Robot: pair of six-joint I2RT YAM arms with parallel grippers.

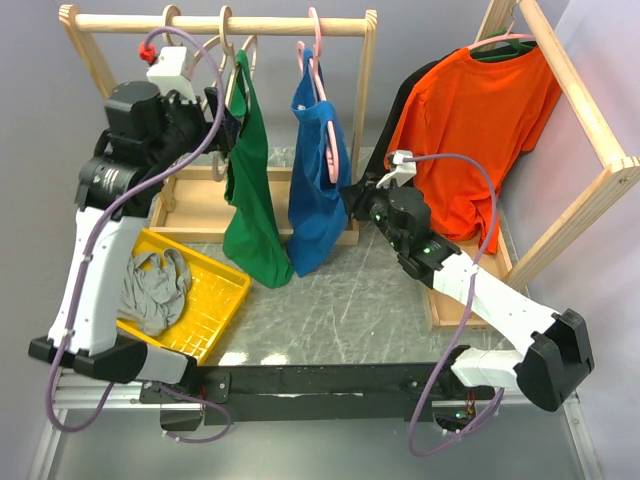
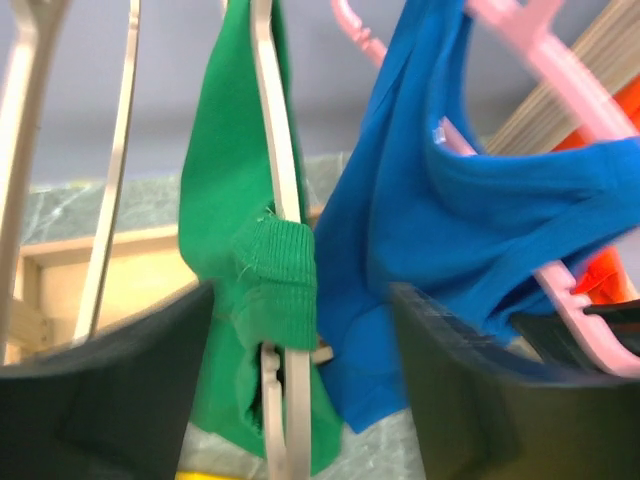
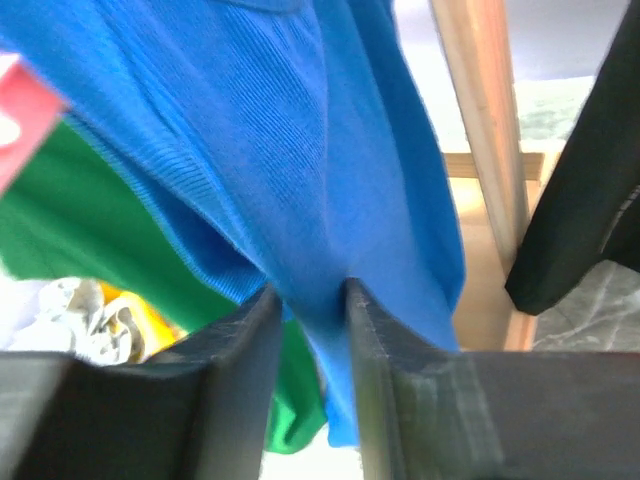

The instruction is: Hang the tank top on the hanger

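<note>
Already seeing the solid dark green sleeveless cloth tank top (image 1: pixel 250 200) up on the wooden rail (image 1: pixel 270 24), draped over the thin pale beige wood-coloured hanger (image 2: pixel 272 120) and dangling long and lopsided, apparently by one strap. Cannot tell about the second shoulder. In the left wrist view, finding the left gripper (image 2: pixel 300 295) spread wide, dark fingers (image 2: pixel 100 400) either side of the ribbed green strap hem and the hanger arm, gripping neither. On the right, finding the right gripper (image 3: pixel 310 290) at a narrow slit, opening around a fold of the solid blue tank top (image 1: pixel 315 200) on the pink plastic hanger (image 2: pixel 530 40) next door, not the task's garment.

Worth worrying about: closing the left jaws here and catching wood along with cloth, then tugging the hanger off the rail. Likewise pulling with the right if clamped on blue, dragging that top off its pink hanger or swinging it into the green one. Also jostling a garment hung by one strap and sending it sliding down onto the table (image 1: pixel 330 310).
</note>
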